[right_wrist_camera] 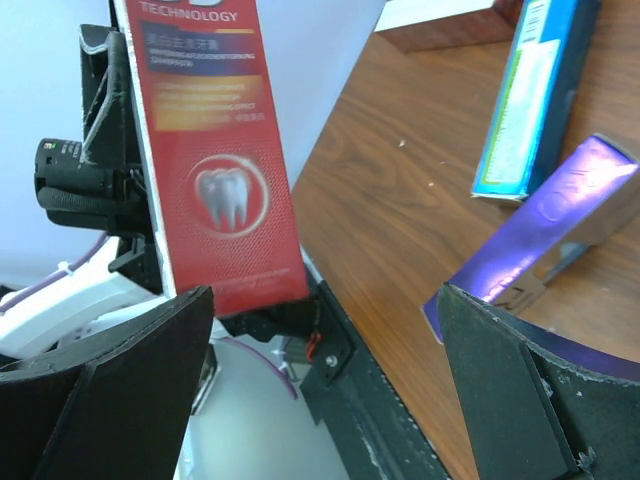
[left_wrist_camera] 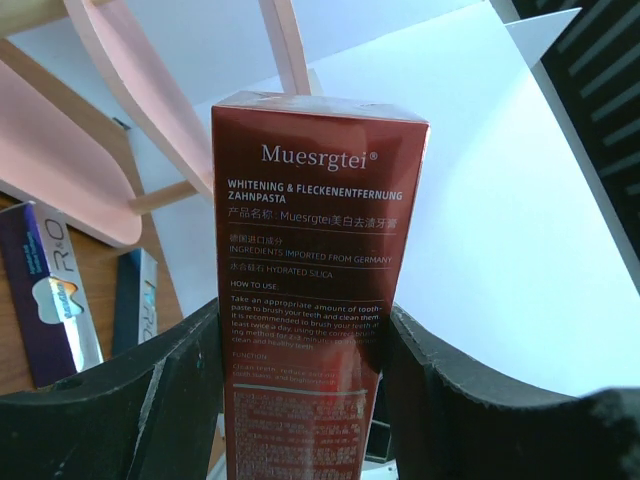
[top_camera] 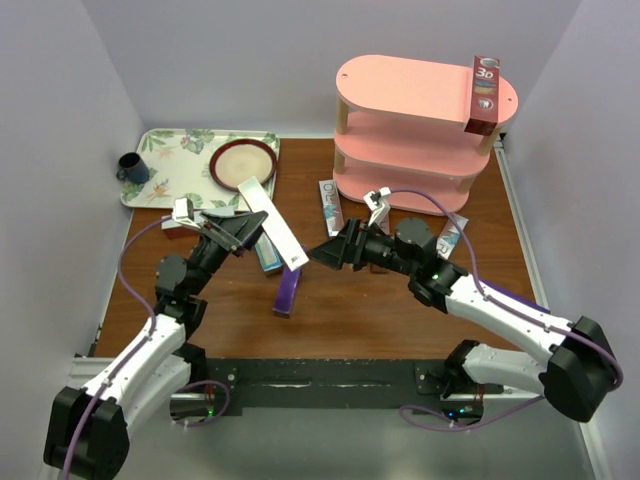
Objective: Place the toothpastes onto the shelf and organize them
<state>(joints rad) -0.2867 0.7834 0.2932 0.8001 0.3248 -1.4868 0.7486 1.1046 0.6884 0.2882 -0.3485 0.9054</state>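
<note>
The left tool [top_camera: 248, 230] was closed on a red toothpaste carton [left_wrist_camera: 310, 250]. One finger pressed on each long side, and the printed end projected beyond the fingertips. The carton was held tilted over the left-centre of the table [top_camera: 380, 310], well apart from the shelf [top_camera: 420, 90] at the far right.

The right tool [top_camera: 322, 250] had its jaws spread wide with nothing between them. It was positioned just right of the held carton and faced it.

A purple carton [top_camera: 288, 292] lay on the table between the two tools, on their near side. A teal-blue carton [right_wrist_camera: 530, 100] lay near it. A silver-white carton [top_camera: 330, 207] lay just left of the shelf base. A red "3D" carton [top_camera: 485, 95] lay across the right end of the top tier of the shelf.
</note>
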